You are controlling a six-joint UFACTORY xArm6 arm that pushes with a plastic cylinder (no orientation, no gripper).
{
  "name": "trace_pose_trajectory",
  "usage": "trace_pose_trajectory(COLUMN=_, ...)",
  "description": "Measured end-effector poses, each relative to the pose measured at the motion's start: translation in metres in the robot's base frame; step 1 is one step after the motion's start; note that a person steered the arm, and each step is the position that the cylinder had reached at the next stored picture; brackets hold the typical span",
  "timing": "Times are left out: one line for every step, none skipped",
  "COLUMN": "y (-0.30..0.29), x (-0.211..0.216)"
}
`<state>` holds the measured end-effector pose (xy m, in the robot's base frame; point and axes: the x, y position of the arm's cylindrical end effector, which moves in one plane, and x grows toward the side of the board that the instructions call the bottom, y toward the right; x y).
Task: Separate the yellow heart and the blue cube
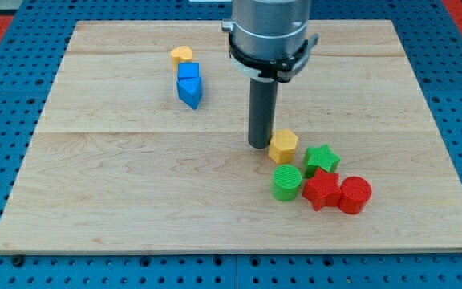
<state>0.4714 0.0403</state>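
A yellow heart (181, 54) lies near the view's top, left of centre. A blue cube (188, 71) sits just below it, touching or nearly touching it. A blue triangular block (190, 92) lies right below the cube, against it. My tip (260, 144) rests on the board near the centre, well to the right of and below these three blocks. It stands just left of a yellow hexagon (283, 146), close to touching it.
A wooden board (119, 185) lies on a blue pegboard. At the lower right sit a green star (321, 158), a green cylinder (286, 182), a red star (321, 189) and a red cylinder (354, 195), bunched together.
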Motion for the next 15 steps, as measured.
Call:
trace_pose_trajectory(y=0.027, x=0.021)
trace_pose_trajectory(y=0.018, x=-0.012)
trace_pose_trajectory(y=0.016, x=-0.08)
trace_pose_trajectory(y=0.046, x=-0.183)
trace_pose_trajectory(y=-0.034, x=-0.269)
trace_pose_trajectory(y=-0.118, x=-0.271)
trace_pose_trajectory(y=-0.125, x=-0.223)
trace_pose_trajectory(y=-0.118, x=-0.183)
trace_pose_trajectory(y=-0.111, x=-0.141)
trace_pose_trajectory(y=-0.098, x=-0.118)
trace_pose_trajectory(y=-0.124, x=-0.141)
trace_pose_trajectory(y=-0.169, x=-0.206)
trace_pose_trajectory(y=-0.217, x=-0.159)
trace_pose_trajectory(y=-0.175, x=-0.114)
trace_pose_trajectory(y=-0.123, x=-0.069)
